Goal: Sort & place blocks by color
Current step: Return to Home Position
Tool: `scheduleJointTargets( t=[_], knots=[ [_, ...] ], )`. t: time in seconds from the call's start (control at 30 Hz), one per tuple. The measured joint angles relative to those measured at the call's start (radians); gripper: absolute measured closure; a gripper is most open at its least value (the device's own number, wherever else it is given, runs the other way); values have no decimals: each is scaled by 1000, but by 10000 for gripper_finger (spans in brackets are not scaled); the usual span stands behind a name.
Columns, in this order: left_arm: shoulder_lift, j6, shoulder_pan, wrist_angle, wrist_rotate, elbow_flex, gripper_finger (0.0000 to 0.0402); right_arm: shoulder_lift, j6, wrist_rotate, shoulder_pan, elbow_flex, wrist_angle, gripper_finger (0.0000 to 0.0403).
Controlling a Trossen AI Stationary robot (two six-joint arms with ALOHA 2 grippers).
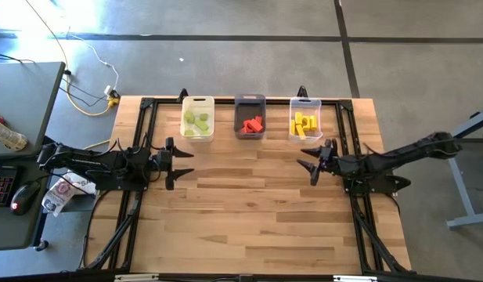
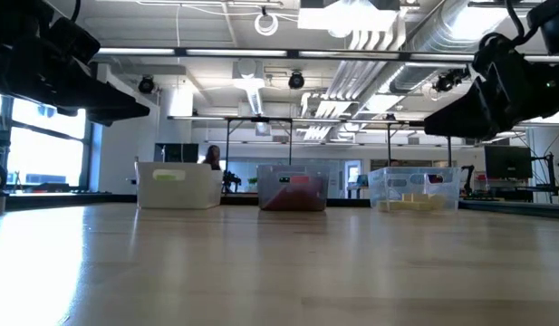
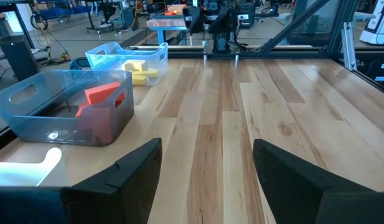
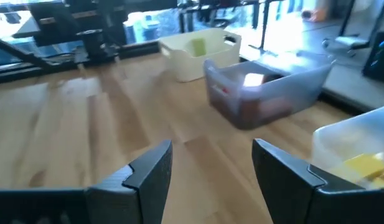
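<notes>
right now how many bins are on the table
3, in a row at the table's far edge: white bin on the left holding green blocks, dark grey bin in the middle holding red blocks, clear bin on the right holding yellow blocks.

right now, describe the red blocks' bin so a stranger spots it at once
Three bins line the wooden table's far edge. The dark grey bin is the middle one, between the white bin and the clear bin. It alone holds red blocks.
</notes>
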Motion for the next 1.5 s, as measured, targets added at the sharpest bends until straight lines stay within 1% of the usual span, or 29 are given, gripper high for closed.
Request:
scheduleJointTargets(
  t=[0.1,0.23,0.4,0.53,0.67,0.83,0.9,0.97,1.13,1.3,1.5],
  knots=[
    [0,0,0,0,0,0,161,-45,-42,43,0,0,-42,194],
    [0,0,0,0,0,0,161,-116,-44,102,0,0,-135,194],
    [0,0,0,0,0,0,161,-208,-42,102,0,0,-240,194],
    [0,0,0,0,0,0,161,-250,-73,101,0,0,-239,194],
    [0,0,0,0,0,0,161,-260,-80,90,0,0,-239,194],
    [0,0,0,0,0,0,161,-260,-73,-33,0,0,-239,194],
    [0,0,0,0,0,0,161,-260,-72,-53,0,0,-239,194],
    [0,0,0,0,0,0,161,-260,-89,-46,0,0,-239,194],
    [0,0,0,0,0,0,161,-260,-117,19,0,0,-239,194],
    [0,0,0,0,0,0,161,-260,-95,21,0,0,-239,194],
    [0,0,0,0,0,0,161,-260,-128,16,0,0,-239,194]
  ],
)
